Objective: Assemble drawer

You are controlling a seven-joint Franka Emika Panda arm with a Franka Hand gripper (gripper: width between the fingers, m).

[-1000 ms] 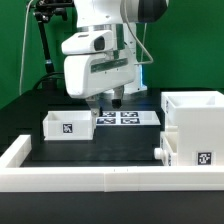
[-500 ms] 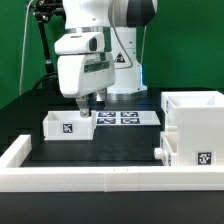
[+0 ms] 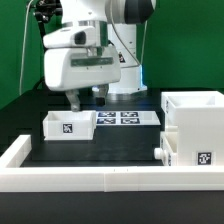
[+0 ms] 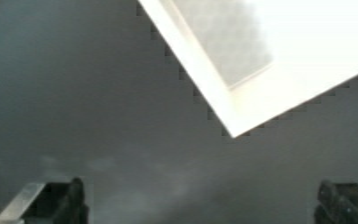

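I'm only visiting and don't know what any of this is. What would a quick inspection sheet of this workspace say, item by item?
Surface: black table, with a white tray's corner showing in the wrist view.
Job's things: loose tray with a tag, on the exterior view's left; tall shell on its right; second tray, knobbed, sticking out of the shell's lower front.
Clutter: marker board lying flat behind; white rail along the front.
Grippers: gripper open, holding nothing, above the table by the loose tray.
Cables: thin dark lines by the black stand, too small to tell.
Surroundings: green backdrop.
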